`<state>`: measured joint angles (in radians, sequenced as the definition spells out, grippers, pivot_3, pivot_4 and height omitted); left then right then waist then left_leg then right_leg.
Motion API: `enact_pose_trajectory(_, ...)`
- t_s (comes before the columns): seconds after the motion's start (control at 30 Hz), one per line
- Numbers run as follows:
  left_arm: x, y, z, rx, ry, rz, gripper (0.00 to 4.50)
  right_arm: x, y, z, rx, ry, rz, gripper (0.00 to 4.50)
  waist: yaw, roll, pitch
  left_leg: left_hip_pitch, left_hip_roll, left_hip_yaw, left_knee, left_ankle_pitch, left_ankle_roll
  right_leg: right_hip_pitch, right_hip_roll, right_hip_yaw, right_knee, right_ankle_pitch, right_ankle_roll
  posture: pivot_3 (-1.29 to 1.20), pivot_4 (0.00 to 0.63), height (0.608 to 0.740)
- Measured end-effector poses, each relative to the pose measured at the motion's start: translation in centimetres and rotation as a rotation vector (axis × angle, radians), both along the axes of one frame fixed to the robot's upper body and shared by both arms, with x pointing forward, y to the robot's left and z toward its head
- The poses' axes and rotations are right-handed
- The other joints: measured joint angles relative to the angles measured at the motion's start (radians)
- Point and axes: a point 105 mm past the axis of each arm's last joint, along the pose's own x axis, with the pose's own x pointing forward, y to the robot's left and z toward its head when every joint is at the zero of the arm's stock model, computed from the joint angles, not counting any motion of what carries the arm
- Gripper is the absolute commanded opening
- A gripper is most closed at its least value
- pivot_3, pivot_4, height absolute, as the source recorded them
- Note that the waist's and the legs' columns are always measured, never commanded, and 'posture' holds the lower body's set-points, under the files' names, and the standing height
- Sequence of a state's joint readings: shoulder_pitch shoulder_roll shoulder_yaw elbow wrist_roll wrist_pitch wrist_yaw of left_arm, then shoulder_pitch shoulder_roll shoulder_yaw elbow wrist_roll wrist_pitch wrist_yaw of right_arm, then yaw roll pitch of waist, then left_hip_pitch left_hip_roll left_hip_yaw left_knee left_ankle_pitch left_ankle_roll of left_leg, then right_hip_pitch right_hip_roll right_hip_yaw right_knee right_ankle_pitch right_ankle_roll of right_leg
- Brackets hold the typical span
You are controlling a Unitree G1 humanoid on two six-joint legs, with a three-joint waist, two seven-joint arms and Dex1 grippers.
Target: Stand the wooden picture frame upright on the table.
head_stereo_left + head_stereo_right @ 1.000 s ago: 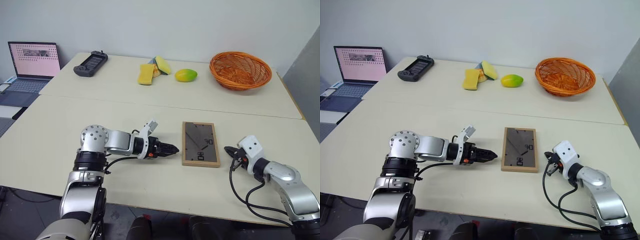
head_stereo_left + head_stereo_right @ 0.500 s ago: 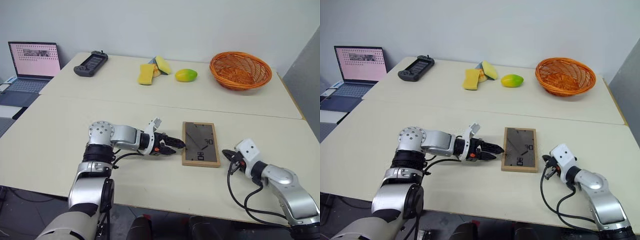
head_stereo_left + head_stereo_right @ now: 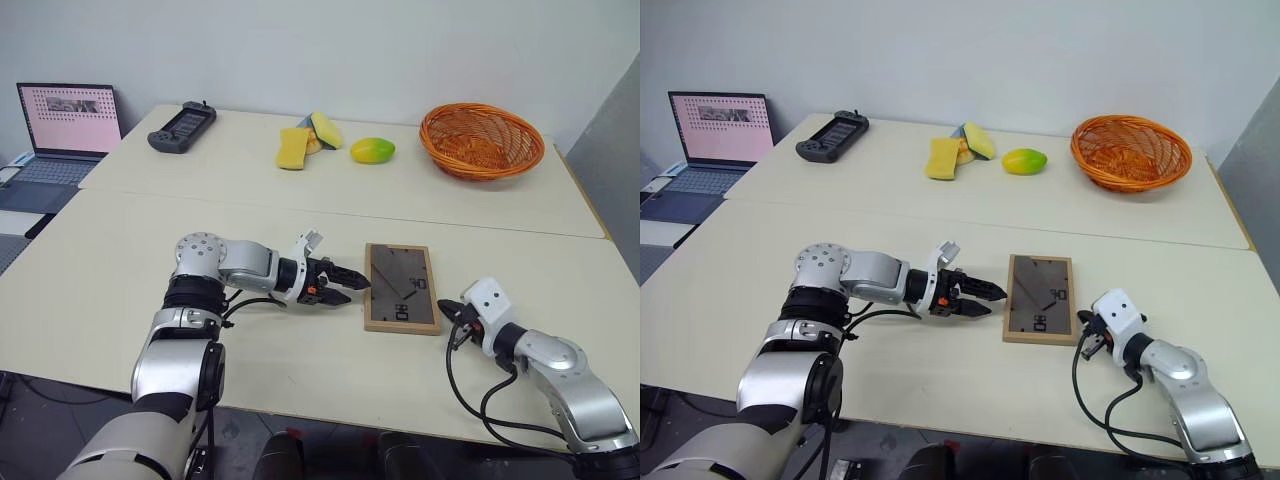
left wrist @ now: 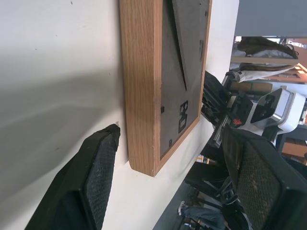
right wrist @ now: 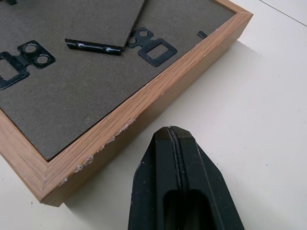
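**Operator:** Pale cream-beige desk (image 3: 120,270), smooth and matte, carries the small rectangular light-wood picture frame (image 3: 401,288). It lies flat, dark grey back and stand flap facing up, near my front edge between both arms. I have the left end effector (image 3: 352,289) just beside the frame's left long edge, fingers apart; in its wrist view one finger (image 4: 81,191) sits low against the desk beside the wood and the other rides above the back panel. The right end effector (image 3: 448,309) points at the frame's near right corner, fingers pressed together, close but apart from the wood.

**Supervisor:** Failure modes?

**Operator:** Three, in my judgement. The lower left finger may fail to get under the edge and simply shove the frame toward the right arm. A grip on one long edge alone may let the frame pivot and drop when lifted. If the flap is not swung out, the frame will not stay upright once released.

**Supervisor:** Change against one second ago?

**Operator:** The left end effector has closed in from just short of the frame to its edge, and its fingers have spread. The right end effector has crept nearer the corner. The frame has not shifted.
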<state>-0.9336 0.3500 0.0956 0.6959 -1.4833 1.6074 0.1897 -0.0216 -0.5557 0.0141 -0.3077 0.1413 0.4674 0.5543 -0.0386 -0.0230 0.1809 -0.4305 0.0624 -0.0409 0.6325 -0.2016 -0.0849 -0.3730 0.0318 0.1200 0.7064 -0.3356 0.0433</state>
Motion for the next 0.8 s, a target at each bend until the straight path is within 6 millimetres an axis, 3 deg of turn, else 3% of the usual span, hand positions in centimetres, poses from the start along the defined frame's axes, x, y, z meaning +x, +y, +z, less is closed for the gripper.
enact_pose_trajectory(0.1,-0.8,-0.6,-1.0,0.047,-0.007,-0.044,3.56,0.1,0.1,0.0,0.003,-0.004,-0.001,0.0,0.0,0.0,0.0,0.0,0.0,0.0,0.0,0.0,0.0,0.0,0.0,0.0,0.0,0.0,0.0,0.0,0.15,0.74)
enact_pose_trajectory(0.27,-1.1,-1.3,-1.1,0.056,-0.021,-0.066,3.56,0.3,0.5,0.2,0.012,-0.01,0.002,0.0,0.001,0.0,0.0,0.0,0.0,0.0,0.0,0.0,0.0,0.0,0.0,0.0,0.0,0.0,0.0,0.0,0.15,0.74)
enact_pose_trajectory(0.6,-0.5,-1.5,-1.1,0.055,-0.02,-0.019,3.56,0.3,2.7,1.6,0.088,-0.022,0.015,0.0,0.003,0.0,0.0,0.0,0.0,0.0,0.0,0.0,0.0,0.0,0.0,0.0,-0.001,0.0,0.0,0.0,0.15,0.74)
enact_pose_trajectory(0.8,-0.2,-1.2,-1.0,0.056,-0.022,0.01,3.56,0.1,3.0,1.6,0.11,0.004,0.01,0.0,0.003,0.0,0.0,0.0,0.0,0.0,0.0,0.0,0.0,0.0,0.0,0.0,-0.001,0.0,0.0,0.0,0.15,0.74)
